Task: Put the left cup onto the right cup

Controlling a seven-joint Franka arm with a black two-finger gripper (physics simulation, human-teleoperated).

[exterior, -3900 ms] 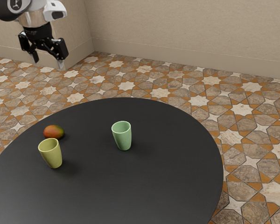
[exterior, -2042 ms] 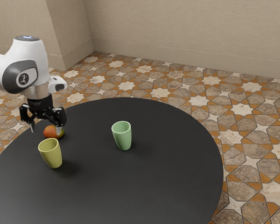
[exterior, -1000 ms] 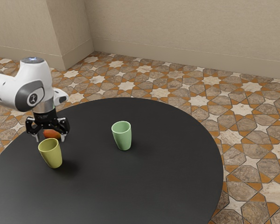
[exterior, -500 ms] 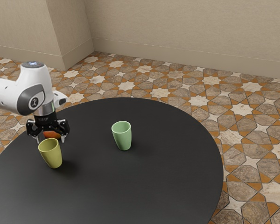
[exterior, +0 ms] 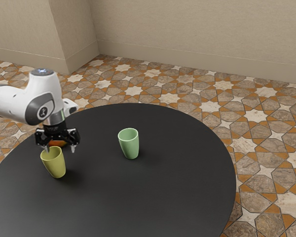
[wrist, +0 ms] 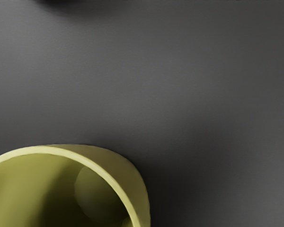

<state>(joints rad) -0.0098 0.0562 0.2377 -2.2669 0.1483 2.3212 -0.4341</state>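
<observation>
The yellow-green cup point(exterior: 54, 162) stands upright on the black round table point(exterior: 153, 197) at the exterior view's left. A light green cup point(exterior: 129, 143) stands upright nearer the table's middle. My gripper point(exterior: 59, 148) hangs open just above the yellow-green cup's rim, one finger over the rim's far side and the other point(exterior: 73, 147) off toward the light green cup. From the wrist camera the yellow-green cup point(wrist: 104, 175) sits close under my hand, its hollow inside visible.
An orange-red mango point(exterior: 55, 143) lies on the table just behind my gripper, mostly hidden by the fingers. Patterned tile floor point(exterior: 227, 98) surrounds the table. The table's edge curves close to the yellow-green cup on the exterior view's left.
My arm came down from high at the exterior view's upper left and moved toward the yellow-green cup. In the last half second the open gripper moved mainly to the exterior view's right.
</observation>
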